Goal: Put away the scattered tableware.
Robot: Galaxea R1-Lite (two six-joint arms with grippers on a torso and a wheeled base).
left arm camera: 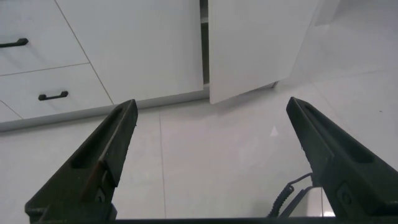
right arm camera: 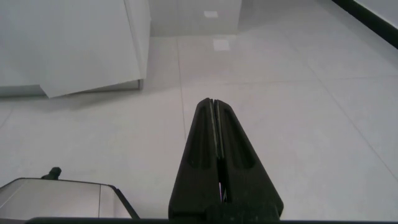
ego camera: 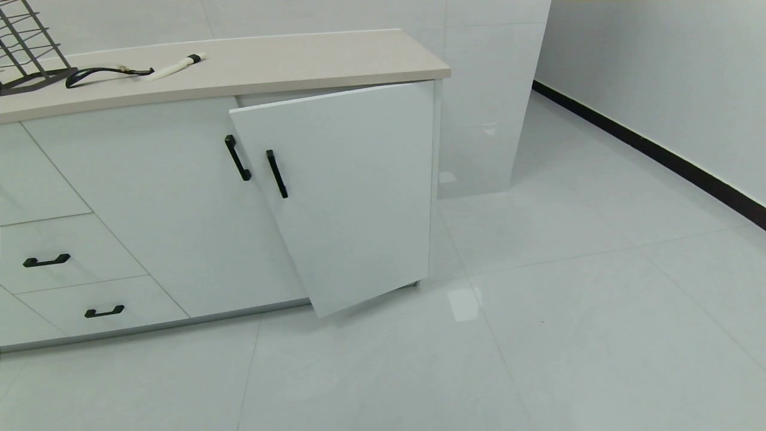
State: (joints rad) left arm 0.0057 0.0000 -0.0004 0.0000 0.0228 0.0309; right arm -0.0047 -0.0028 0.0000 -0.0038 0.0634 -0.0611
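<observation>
- Black and low over the floor (left arm camera: 211, 186), my left gripper (left arm camera: 211, 106) has its fingers spread wide, holding nothing.
- My right gripper (right arm camera: 213, 102) has its fingers pressed together, empty too.
- Past them, the door (ego camera: 341, 191) hangs part open.
- Up on the counter (ego camera: 299, 57) lie a black cord (ego camera: 102, 73) and a white tube (ego camera: 176, 64), near the rack (ego camera: 24, 60).
- I think neither is tableware to put away; both can stay there.
- My head view gives the counter top; my wrist views give floor and the door's foot.

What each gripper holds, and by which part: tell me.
Nothing is held. The left gripper is open and empty above the floor; the right gripper is shut with nothing between its fingers.
</observation>
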